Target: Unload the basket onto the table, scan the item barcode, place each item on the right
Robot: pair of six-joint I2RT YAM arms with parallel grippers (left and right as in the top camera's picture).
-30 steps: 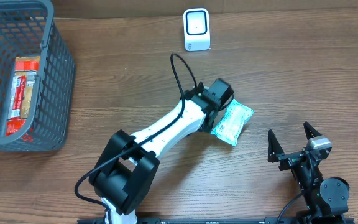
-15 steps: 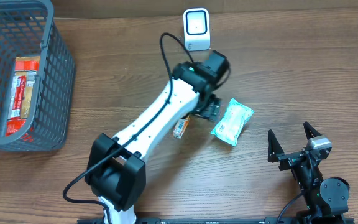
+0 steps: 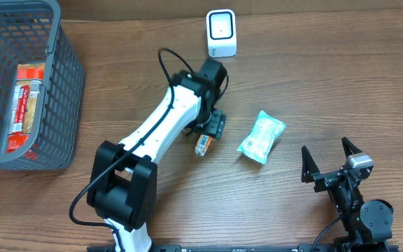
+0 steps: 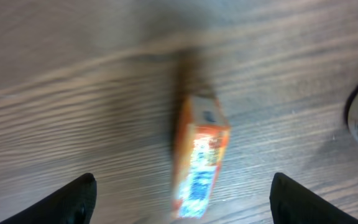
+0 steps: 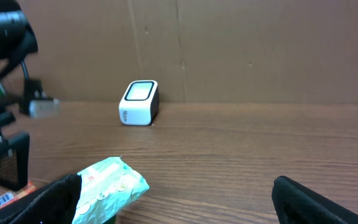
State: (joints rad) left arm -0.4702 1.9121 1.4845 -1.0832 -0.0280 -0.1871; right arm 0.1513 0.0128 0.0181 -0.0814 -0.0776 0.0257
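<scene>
L claw point(image 4: 183, 190) jaws apart, above a small orange packet point(image 3: 202, 145) w/ barcode label, which lies loose on the tabletop point(image 3: 341, 77) below the white scanner point(image 3: 222, 33). Teal pouch point(image 3: 262, 137) to its right. R claw point(image 3: 325, 157) wide apart, holding nothing.

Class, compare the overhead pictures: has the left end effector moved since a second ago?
Yes. The left end effector has shifted left, off the unmoved green packet, to above the orange box.

surface: brown wood-grain table point(image 3: 355, 77) | backdrop: plain brown board wall point(image 5: 260, 50) — vertical seams | light: even
</scene>
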